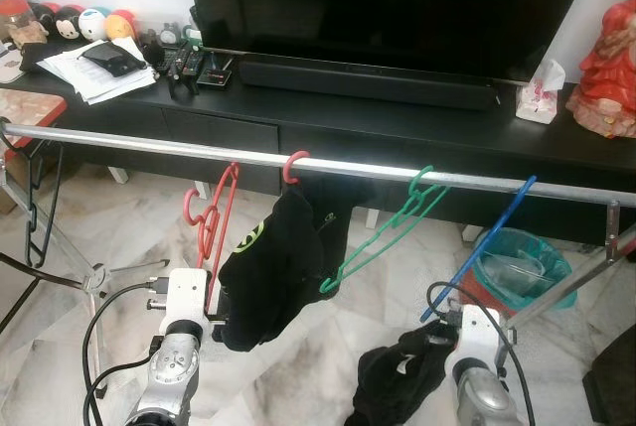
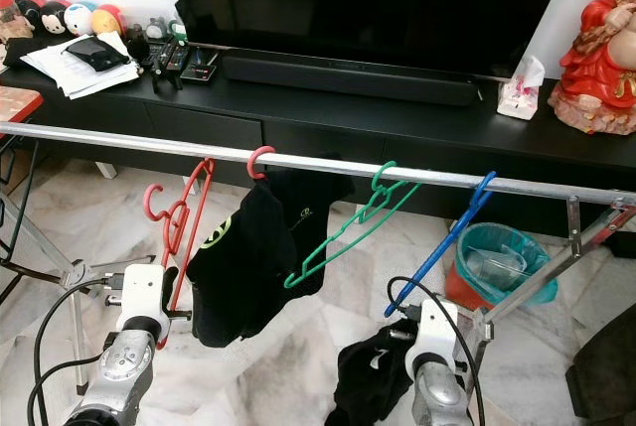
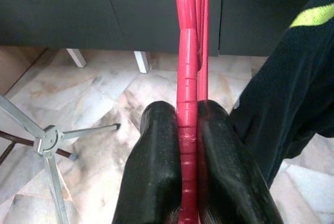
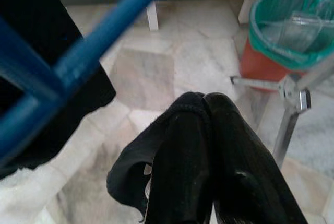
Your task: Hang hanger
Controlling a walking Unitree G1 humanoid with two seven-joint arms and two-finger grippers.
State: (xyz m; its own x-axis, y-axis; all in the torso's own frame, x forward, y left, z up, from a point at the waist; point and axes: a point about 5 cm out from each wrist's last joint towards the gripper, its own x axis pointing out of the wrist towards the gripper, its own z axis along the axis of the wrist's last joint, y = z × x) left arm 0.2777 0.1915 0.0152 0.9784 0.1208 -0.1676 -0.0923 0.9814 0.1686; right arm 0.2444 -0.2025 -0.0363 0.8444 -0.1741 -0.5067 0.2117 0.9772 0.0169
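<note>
Left tool (image 3: pixel 188 145), its 2 black fingers pressed together on the lower end of the red plastic hanger (image 1: pixel 214 217), is holding that hanger up in front of the silver metal rail (image 1: pixel 149 143) of the drying rack. In the head views the hanger is rising from the tool toward the rail, and 1 red hook (image 1: pixel 294 166) is sitting over the rail just beside a hanging black T-shirt with a yellow-green print (image 1: pixel 273 267). Another red hook is curling in the air lower down, to the left of the shirt and clear of the rail. I cannot tell whether the 2 hooks belong to 1 hanger or to 2.

Right tool (image 4: pixel 201 145) is pinching a bunched black cloth (image 1: pixel 402 376) low near the marble floor, just below the tip of a blue plastic hanger (image 1: pixel 477 252) that is hooked on the rail. A green plastic hanger (image 1: pixel 383 232) is hanging between the shirt and the blue one.

Main risk, as I judge it: the grip is narrow and far from the hook, so the red hanger could be twisting in the pinch and missing the rail. Its frame could also be snagging the shirt beside it and dragging it. Releasing before the hook is seated would be dropping it to the floor.
</note>
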